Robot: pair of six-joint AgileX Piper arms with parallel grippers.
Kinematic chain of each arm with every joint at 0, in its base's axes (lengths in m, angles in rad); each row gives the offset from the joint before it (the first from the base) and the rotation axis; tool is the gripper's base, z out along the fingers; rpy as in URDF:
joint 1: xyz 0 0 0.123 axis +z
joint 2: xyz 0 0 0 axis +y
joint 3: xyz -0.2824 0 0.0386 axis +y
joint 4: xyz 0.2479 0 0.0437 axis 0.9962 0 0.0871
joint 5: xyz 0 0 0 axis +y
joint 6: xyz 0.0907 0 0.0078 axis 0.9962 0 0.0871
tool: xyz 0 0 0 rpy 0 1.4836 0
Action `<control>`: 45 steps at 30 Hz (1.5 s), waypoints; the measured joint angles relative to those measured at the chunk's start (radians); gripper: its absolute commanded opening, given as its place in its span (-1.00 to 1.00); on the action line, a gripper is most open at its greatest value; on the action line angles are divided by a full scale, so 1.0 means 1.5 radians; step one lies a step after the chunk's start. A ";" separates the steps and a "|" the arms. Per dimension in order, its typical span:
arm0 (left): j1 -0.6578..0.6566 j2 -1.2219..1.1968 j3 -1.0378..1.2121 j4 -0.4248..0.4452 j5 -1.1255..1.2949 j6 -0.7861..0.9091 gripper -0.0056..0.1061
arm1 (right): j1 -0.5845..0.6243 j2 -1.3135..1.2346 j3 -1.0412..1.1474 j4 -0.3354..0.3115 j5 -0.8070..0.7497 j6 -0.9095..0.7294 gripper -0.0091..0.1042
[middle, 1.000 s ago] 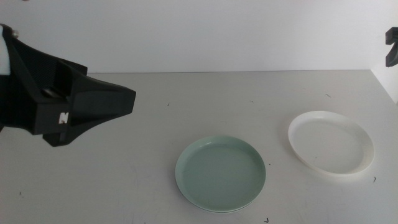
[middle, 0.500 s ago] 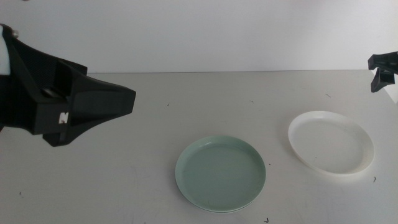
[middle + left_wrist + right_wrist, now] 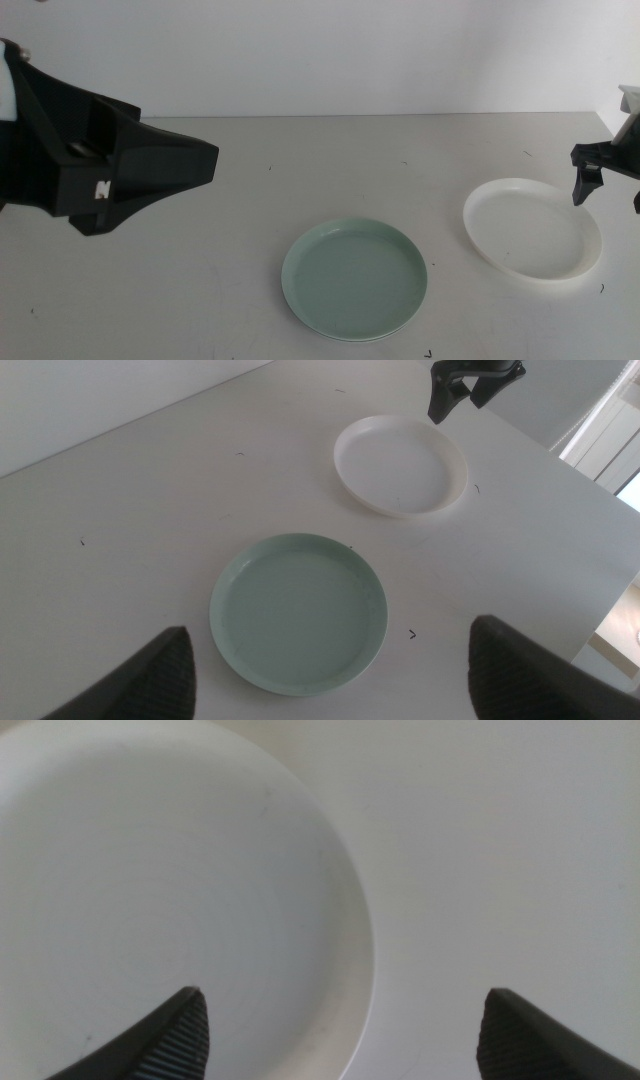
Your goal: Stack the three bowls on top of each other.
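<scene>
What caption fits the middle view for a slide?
Right gripper, jaws open, hovers over the white bowl's far-right rim; mint green bowl sits centre; left gripper waits.

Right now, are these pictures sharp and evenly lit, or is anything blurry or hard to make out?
Middle view: soft even light, the mint green bowl crisp, the left hand a big dark bulk close to the lens. Left wrist view: sharp, faint shadows under both bowls. Right wrist view: the white bowl is so close and pale it almost blends into the table.
</scene>
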 measured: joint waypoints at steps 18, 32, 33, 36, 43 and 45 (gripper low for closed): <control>0.000 0.000 0.000 0.000 0.000 0.000 0.91 | 0.000 0.105 -0.002 -0.021 -0.014 0.005 -0.05; 0.000 0.000 0.000 0.000 0.000 0.000 0.91 | -0.001 0.123 -0.007 -0.013 -0.025 0.005 -0.86; 0.000 0.000 0.000 0.000 0.000 0.000 0.91 | -0.001 0.122 -0.008 -0.013 -0.023 0.005 -0.86; 0.000 0.000 0.000 0.000 0.000 0.000 0.91 | -0.001 0.110 -0.008 -0.009 -0.017 0.005 -0.86; 0.000 0.000 0.000 0.000 0.000 0.000 0.91 | -0.006 0.031 -0.007 0.016 -0.005 0.005 -0.86; 0.000 0.000 0.000 0.000 0.000 0.000 0.91 | -0.008 0.004 -0.007 0.023 0.000 0.005 -0.86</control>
